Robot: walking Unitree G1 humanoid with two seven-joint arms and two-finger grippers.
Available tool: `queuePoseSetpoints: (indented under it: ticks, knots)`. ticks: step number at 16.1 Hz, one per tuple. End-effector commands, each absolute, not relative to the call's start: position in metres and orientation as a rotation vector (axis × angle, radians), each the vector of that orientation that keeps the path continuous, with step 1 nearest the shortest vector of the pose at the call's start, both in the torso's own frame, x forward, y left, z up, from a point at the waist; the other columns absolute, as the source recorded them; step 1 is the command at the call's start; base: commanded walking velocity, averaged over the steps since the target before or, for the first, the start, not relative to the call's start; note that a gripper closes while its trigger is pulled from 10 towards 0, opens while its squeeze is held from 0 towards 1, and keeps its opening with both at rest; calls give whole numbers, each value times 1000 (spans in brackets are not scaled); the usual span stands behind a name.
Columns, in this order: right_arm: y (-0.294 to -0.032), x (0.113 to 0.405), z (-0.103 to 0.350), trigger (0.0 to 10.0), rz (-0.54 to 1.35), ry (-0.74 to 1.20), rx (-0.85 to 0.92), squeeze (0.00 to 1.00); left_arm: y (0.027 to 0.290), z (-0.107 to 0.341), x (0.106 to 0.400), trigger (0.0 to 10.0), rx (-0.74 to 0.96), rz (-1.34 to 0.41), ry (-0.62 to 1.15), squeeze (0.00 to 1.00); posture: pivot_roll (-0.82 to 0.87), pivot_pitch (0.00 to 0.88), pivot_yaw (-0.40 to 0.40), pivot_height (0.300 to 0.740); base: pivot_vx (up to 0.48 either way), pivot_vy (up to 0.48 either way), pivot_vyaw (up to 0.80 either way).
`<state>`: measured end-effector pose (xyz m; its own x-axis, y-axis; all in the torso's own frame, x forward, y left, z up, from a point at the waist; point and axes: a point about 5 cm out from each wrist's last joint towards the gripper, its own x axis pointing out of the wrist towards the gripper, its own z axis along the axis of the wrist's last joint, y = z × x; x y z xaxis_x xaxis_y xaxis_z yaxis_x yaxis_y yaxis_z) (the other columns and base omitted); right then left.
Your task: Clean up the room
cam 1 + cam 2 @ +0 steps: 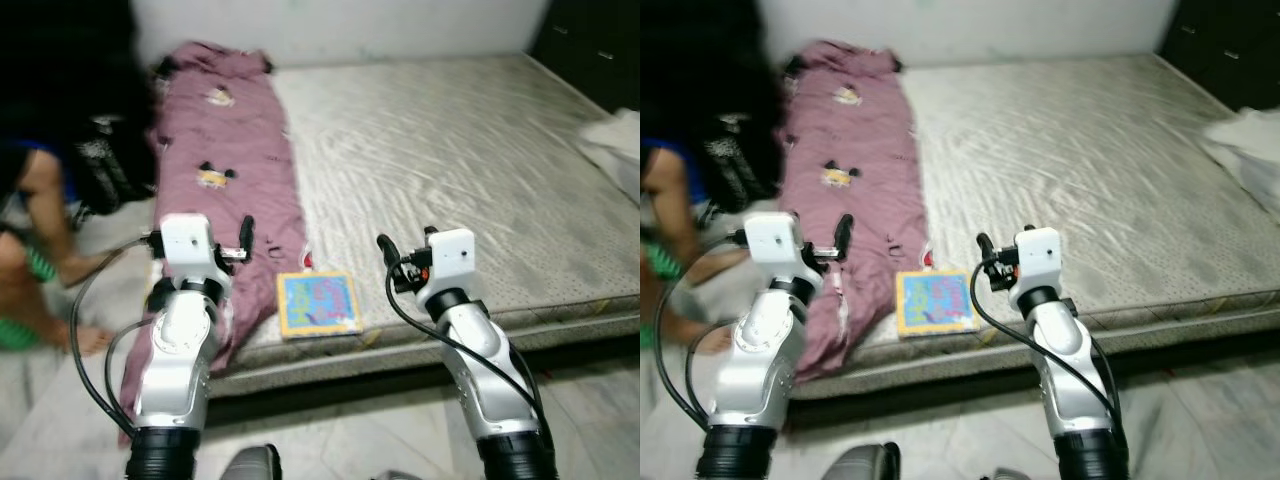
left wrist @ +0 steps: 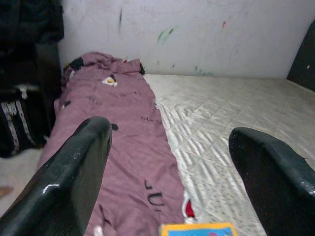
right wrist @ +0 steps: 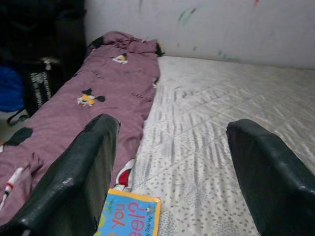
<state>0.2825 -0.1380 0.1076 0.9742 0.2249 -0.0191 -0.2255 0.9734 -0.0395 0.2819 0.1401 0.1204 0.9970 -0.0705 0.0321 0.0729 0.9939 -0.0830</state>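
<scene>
Square glossy book (image 1: 319, 304) lies beside crumpled mauve blanket (image 1: 230, 160) on quilted mattress (image 1: 450, 150).

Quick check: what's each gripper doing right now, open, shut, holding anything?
Left gripper: open, empty, above the purple blanket.
Right gripper: open, empty, near the book.

The mattress (image 1: 450, 150) lies bare across its middle and right side. A maroon blanket (image 1: 225, 150) covers its left edge; a book (image 1: 318, 304) sits at the front edge beside it.
</scene>
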Motion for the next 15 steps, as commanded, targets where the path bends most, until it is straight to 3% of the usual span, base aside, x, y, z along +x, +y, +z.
queuePoseSetpoints:
  ticks: [1, 4, 15]
  knots:
    - [-134, 285, 108, 10000, 247, 22, -34, 0, 142, 124, 282, 10000, -83, -73, -44, 0, -25, 0, -21, 740, 0, 0, 0]
    - [-129, 288, 108, 10000, 255, 24, -19, 0, 145, 126, 278, 10000, -94, -73, -52, 0, 10, 6, -34, 740, 85, 0, 0]
    - [-131, 292, 110, 10000, 252, 22, -16, 0, 143, 126, 278, 10000, -100, -87, -44, 0, 6, 14, -33, 740, 314, 0, 0]
